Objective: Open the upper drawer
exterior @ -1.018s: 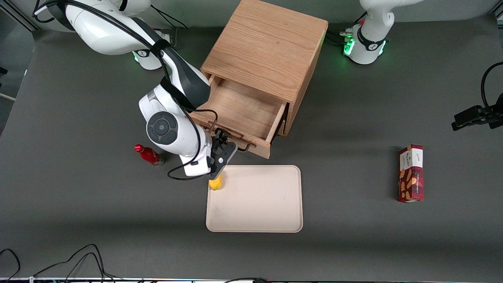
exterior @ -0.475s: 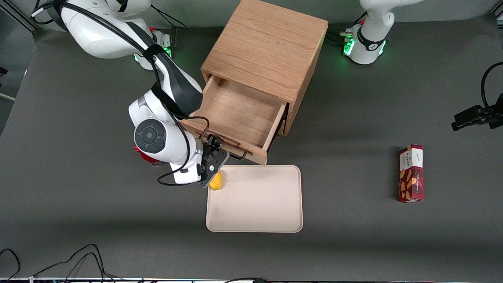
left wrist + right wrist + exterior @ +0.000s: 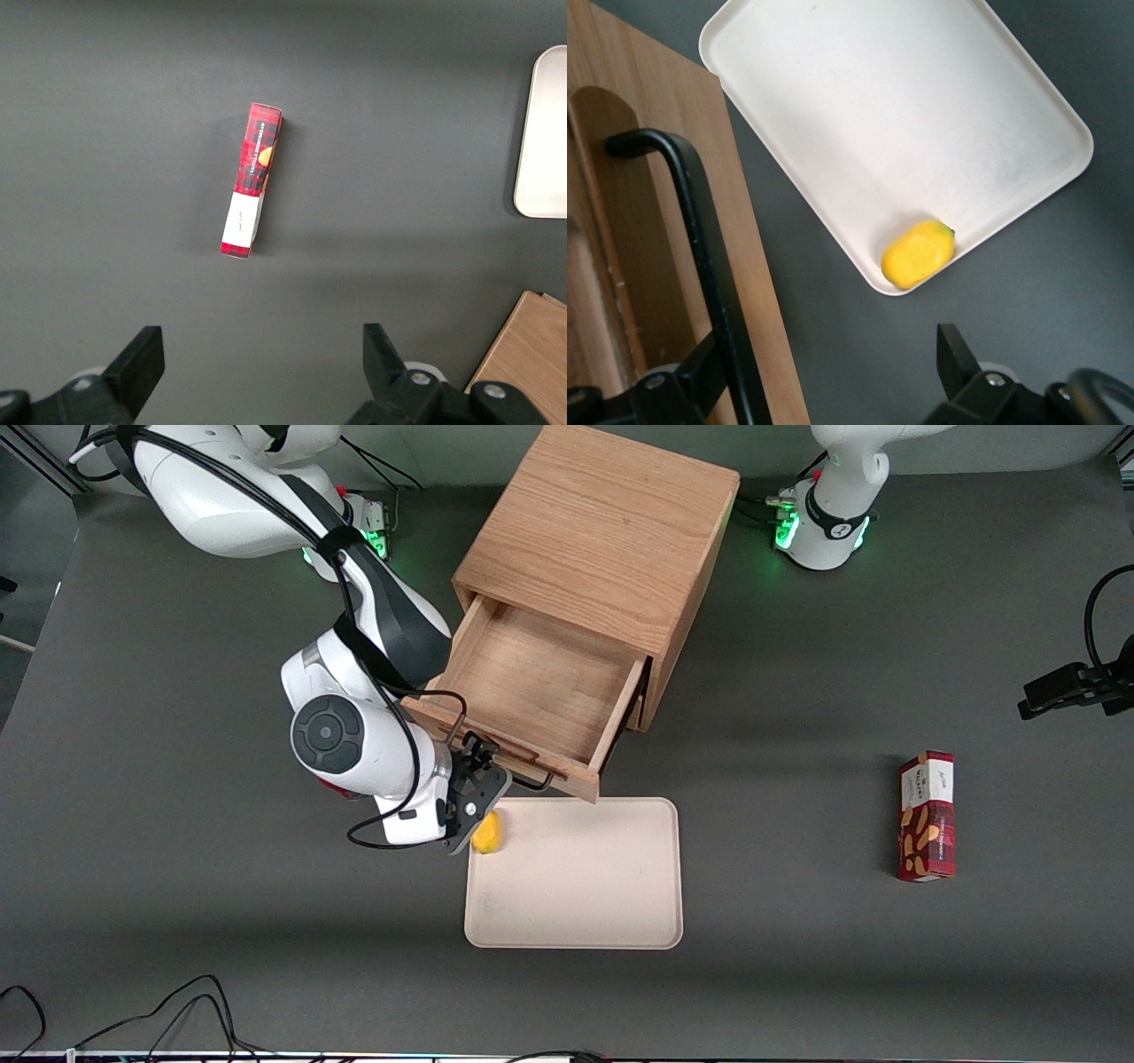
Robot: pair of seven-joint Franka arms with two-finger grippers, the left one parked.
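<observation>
- The upper drawer (image 3: 532,686), a wide shallow light-oak box with a black bar handle (image 3: 709,266), is seen pulled well out of the light oak cabinet (image 3: 602,531), its inside bare.
- The right arm's black two-finger gripper (image 3: 833,376) is placed at the handle, jaws spread wide, with one finger beside the bar.
- The drawer front is partly hidden by the wrist in the front view.
- A small yellow fruit (image 3: 918,254) lies in a corner of the cream rectangular tray (image 3: 576,886).

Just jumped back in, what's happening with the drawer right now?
The right arm's gripper is at the black bar handle of the upper drawer, one finger on each side of the bar with a gap showing. The drawer stands pulled well out of the oak cabinet, its inside bare. In front of the drawer lies a cream tray with a yellow mango-like fruit in one corner. A red snack box lies toward the parked arm's end.
</observation>
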